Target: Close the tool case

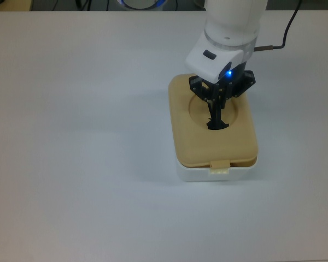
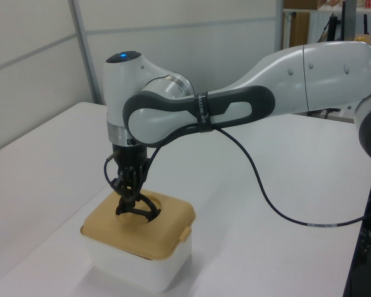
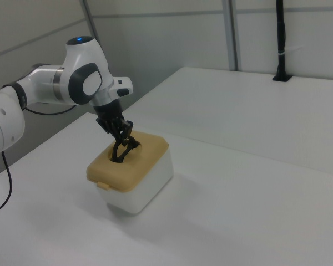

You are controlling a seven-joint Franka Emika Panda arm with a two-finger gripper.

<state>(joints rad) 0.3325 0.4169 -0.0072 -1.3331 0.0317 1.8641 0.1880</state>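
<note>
The tool case is a white box with a tan lid lying across its top, covering the whole opening. A black handle stands up in the lid's round recess. My gripper hangs straight down over that recess and is opening to release the black handle. A small tan tab at the lid's near edge sits above the box's white tab.
The white table surrounds the case on all sides. A black cable trails from the arm over the table on the left view's right. A black post stands at the table's far edge in the right view.
</note>
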